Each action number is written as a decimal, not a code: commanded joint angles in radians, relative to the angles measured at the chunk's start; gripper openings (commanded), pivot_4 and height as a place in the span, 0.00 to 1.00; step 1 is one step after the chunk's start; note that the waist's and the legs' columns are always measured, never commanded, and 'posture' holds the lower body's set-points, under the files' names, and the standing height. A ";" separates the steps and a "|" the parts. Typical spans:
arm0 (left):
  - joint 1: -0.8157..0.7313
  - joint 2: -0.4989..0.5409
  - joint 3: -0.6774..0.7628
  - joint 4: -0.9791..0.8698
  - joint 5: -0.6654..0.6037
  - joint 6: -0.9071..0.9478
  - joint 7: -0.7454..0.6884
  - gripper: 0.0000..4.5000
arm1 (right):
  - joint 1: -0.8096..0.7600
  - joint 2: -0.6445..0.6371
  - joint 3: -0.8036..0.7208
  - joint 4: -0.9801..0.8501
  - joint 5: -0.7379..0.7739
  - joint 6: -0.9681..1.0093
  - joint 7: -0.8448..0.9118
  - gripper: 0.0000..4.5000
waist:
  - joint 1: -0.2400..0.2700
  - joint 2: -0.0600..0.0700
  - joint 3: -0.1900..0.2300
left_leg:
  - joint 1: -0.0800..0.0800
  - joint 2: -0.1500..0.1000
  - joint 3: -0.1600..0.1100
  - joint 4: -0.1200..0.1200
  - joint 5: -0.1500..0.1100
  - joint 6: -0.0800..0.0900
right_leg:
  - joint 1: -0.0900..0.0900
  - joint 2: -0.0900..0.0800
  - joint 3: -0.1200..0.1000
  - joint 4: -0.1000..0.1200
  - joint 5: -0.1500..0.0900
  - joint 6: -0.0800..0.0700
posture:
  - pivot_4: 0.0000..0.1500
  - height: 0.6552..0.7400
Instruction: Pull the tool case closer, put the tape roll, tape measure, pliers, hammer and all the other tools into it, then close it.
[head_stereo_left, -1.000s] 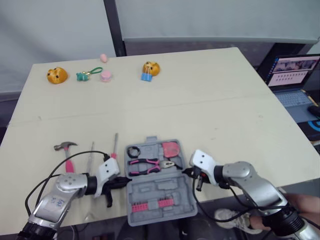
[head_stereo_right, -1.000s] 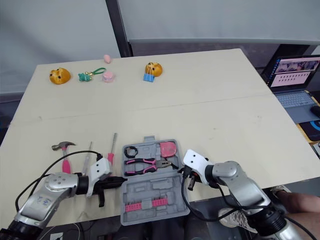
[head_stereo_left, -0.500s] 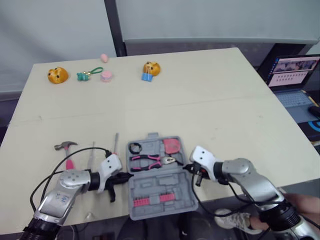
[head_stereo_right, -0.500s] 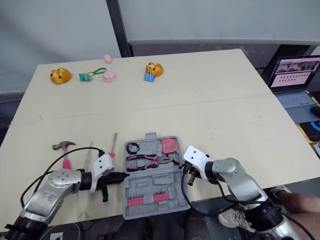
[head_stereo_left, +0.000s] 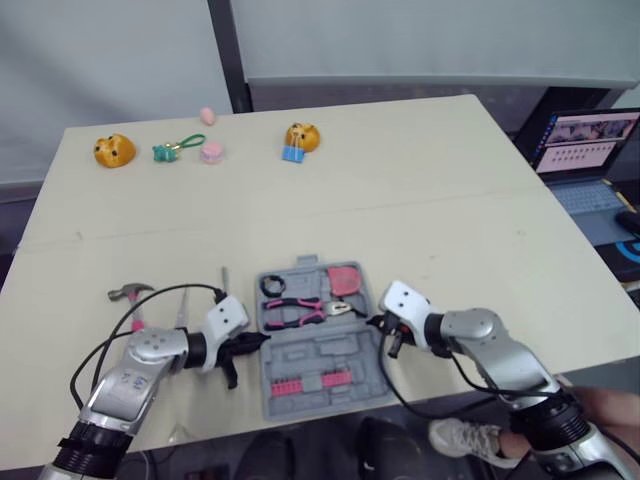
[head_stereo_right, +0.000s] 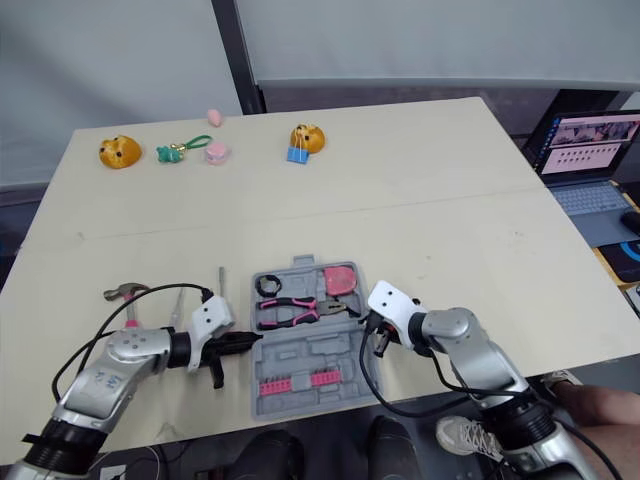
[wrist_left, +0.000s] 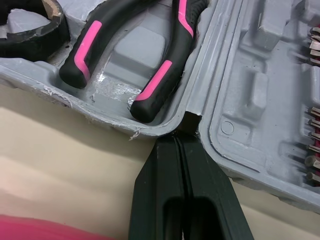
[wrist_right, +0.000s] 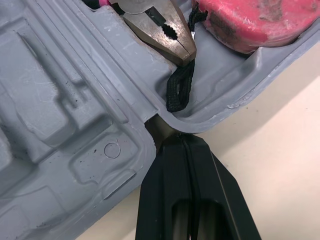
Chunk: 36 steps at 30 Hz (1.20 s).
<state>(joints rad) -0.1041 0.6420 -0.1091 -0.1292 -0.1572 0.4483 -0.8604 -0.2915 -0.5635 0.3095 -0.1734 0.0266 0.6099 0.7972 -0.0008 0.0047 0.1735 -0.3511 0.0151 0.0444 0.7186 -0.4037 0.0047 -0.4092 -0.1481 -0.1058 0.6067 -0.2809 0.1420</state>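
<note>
The grey tool case (head_stereo_left: 318, 352) lies open near the table's front edge. Its far half holds the black tape roll (head_stereo_left: 272, 287), the pink-and-black pliers (head_stereo_left: 297, 307) and the pink tape measure (head_stereo_left: 345, 279). The near half carries a row of red bits (head_stereo_left: 315, 382). My left gripper (head_stereo_left: 252, 343) is shut, its tips against the hinge notch on the case's left side (wrist_left: 187, 122). My right gripper (head_stereo_left: 377, 324) is shut too, tips at the right hinge notch (wrist_right: 156, 125). The hammer (head_stereo_left: 130, 294) and two screwdrivers (head_stereo_left: 222, 279) lie on the table left of the case.
Small toys sit along the far side: an orange one (head_stereo_left: 114, 150), a green keychain (head_stereo_left: 174, 148), a pink piece (head_stereo_left: 211, 151) and an orange one with a blue clip (head_stereo_left: 297, 138). An open laptop (head_stereo_left: 588, 150) stands off the table's right.
The case has slid away from the front edge, farther onto the table. Both shut grippers moved forward with it, staying at its hinge ends.
</note>
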 joint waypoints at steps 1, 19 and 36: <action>-0.026 -0.014 -0.009 -0.021 -0.011 -0.005 0.000 0.01 | -0.006 0.018 0.009 0.007 -0.005 -0.013 -0.015 0.00 | -0.001 0.000 0.000 | 0.000 0.000 0.000 0.000 0.000 0.000 | 0.000 0.000 0.000 0.000 0.000 0.000 | 1.00 1.00; -0.059 -0.016 -0.004 -0.004 0.001 0.005 0.019 0.01 | -0.039 0.050 0.003 0.054 -0.029 -0.022 -0.036 0.00 | -0.002 0.000 0.000 | 0.000 0.000 0.000 0.000 0.000 0.000 | 0.000 0.000 0.000 0.000 0.000 0.000 | 1.00 1.00; -0.072 -0.016 -0.007 0.003 0.020 0.002 0.039 0.01 | -0.047 0.059 0.002 0.063 -0.035 -0.021 -0.042 0.00 | -0.002 0.000 0.000 | 0.000 0.000 0.000 0.000 0.000 0.000 | 0.000 0.000 0.000 0.000 0.000 0.000 | 1.00 1.00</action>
<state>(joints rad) -0.1539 0.6351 -0.1092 -0.1051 -0.1356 0.4672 -0.8229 -0.3348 -0.5179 0.3048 -0.1133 -0.0052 0.5899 0.7698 -0.0031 0.0047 0.1735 -0.3510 0.0152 0.0444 0.7185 -0.4036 0.0045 -0.4092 -0.1481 -0.1059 0.6067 -0.2809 0.1420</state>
